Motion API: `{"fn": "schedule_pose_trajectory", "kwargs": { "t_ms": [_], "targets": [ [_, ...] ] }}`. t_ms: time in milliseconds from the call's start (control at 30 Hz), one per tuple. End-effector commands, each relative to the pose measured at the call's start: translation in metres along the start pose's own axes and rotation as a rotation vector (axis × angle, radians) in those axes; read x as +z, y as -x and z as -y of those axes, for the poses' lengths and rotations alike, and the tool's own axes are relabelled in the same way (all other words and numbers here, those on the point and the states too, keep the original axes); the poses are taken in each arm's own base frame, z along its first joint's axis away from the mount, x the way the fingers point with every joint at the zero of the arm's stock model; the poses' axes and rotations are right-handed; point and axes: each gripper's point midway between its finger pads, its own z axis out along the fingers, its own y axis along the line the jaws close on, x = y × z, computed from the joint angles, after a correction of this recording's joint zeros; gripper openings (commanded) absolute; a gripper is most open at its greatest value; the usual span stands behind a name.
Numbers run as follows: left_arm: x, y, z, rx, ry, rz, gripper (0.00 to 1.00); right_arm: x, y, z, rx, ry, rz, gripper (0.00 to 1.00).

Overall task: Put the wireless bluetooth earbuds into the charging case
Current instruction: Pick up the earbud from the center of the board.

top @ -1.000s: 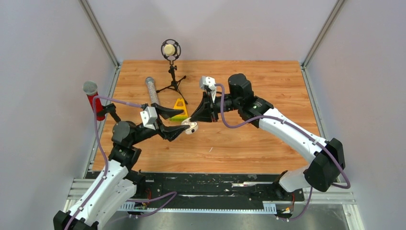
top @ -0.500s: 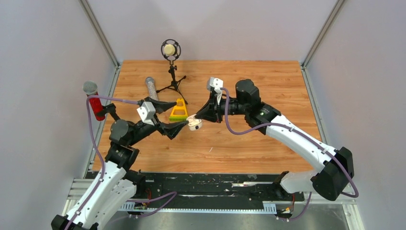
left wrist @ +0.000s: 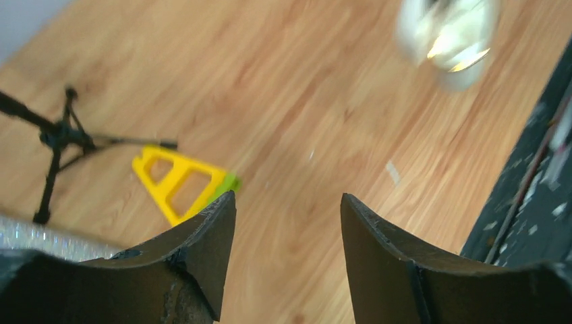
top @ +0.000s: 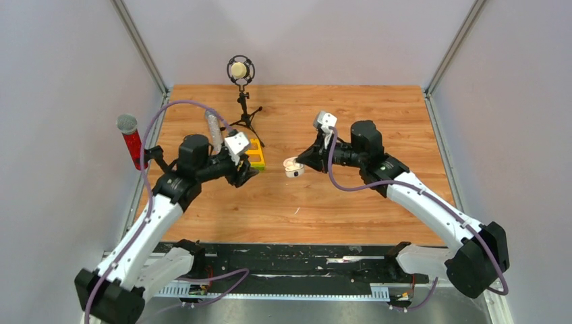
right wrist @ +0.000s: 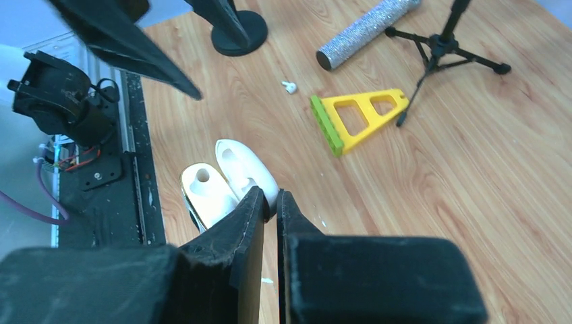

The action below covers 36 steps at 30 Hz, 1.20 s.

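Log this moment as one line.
left claw: open, empty | right claw: shut on charging case, lid open | one earbud on table

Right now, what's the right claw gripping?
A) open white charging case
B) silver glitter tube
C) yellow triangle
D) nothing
A: in the right wrist view, the right claw is pinched shut on the edge of the charging case, whose lid stands open.

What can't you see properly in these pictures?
- Charging case: blurred and cut off by the top edge in the left wrist view.
- Case's near end: right wrist view, hidden behind fingers of the right gripper.
- Second earbud: nowhere visible; only one earbud shows, on the table.
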Motion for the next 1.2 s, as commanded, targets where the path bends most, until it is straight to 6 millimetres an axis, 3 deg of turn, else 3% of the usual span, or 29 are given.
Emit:
{"fn": "schedule_pose_trajectory", "kwargs": {
  "t_ms": [0, 200, 300, 367, 433, 633, 833, 967, 1167],
  "targets": [
    [-0.01, -0.094, -0.025, 0.131, -0.006, -0.453, 0.64, -0.022, 0.025, 0.001, -0.079, -0.04, 0.097, 0.0],
    [-0.004, -0.152, -0.073, 0.234, 0.092, -0.695, 0.62, -0.034, 0.041, -0.004, -0.136, -0.059, 0.153, 0.0],
    [0.001, -0.166, -0.1, 0.259, 0.162, -0.741, 0.63, -0.04, 0.046, -0.007, -0.153, -0.067, 0.17, 0.0],
    [-0.005, -0.174, -0.126, 0.171, 0.232, -0.755, 0.64, -0.043, 0.049, -0.008, -0.163, -0.071, 0.178, 0.0],
    [-0.004, -0.18, -0.134, 0.063, 0.216, -0.749, 0.64, -0.046, 0.052, -0.009, -0.172, -0.079, 0.183, 0.0],
    [0.015, -0.195, -0.148, -0.038, 0.187, -0.761, 0.7, -0.046, 0.05, -0.003, -0.182, -0.106, 0.176, 0.0],
    [0.027, -0.208, -0.144, -0.111, 0.138, -0.745, 0.72, -0.044, 0.042, 0.001, -0.17, -0.115, 0.142, 0.0],
    [0.03, -0.219, -0.159, -0.096, 0.17, -0.732, 0.71, -0.043, 0.041, 0.002, -0.172, -0.117, 0.134, 0.0],
    [0.03, -0.227, -0.151, -0.063, 0.073, -0.763, 0.55, -0.044, 0.038, 0.005, -0.171, -0.135, 0.121, 0.0]
  ]
}}
